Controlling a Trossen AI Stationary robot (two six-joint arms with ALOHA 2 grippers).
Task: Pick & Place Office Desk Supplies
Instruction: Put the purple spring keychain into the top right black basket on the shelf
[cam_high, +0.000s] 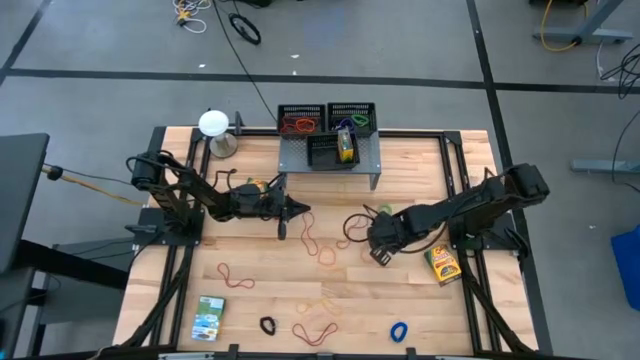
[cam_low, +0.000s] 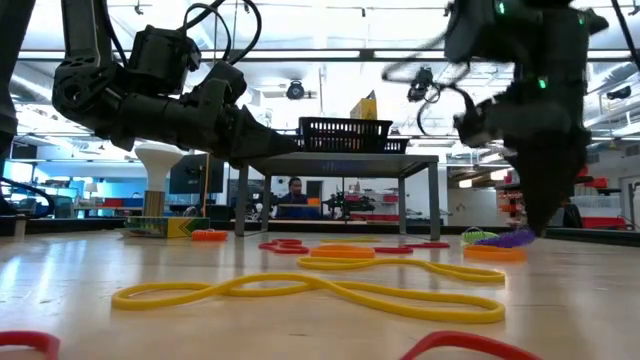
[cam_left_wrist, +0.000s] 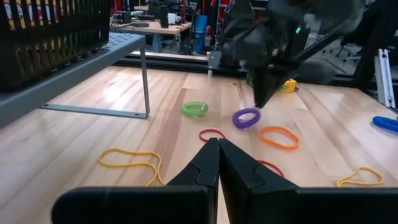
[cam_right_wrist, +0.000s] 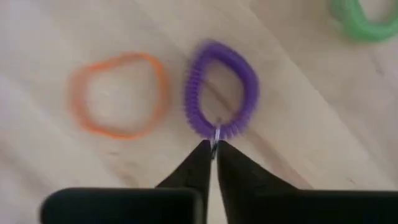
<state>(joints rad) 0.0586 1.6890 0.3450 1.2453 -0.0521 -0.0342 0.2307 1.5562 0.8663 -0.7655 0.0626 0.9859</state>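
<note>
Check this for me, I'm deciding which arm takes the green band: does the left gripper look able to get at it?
Probably yes: the shut left gripper faces the green band across bare wood, with only a red band lying flat between.

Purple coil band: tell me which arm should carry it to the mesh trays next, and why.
Right. The right gripper is already at the purple coil band, fingertips pinched on its rim. The left gripper is shut, empty and farther off, with the band well ahead of it.

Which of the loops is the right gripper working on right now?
The purple coiled loop. The right gripper has its fingertips at its rim; the orange loop and green loop lie apart, untouched.
</note>
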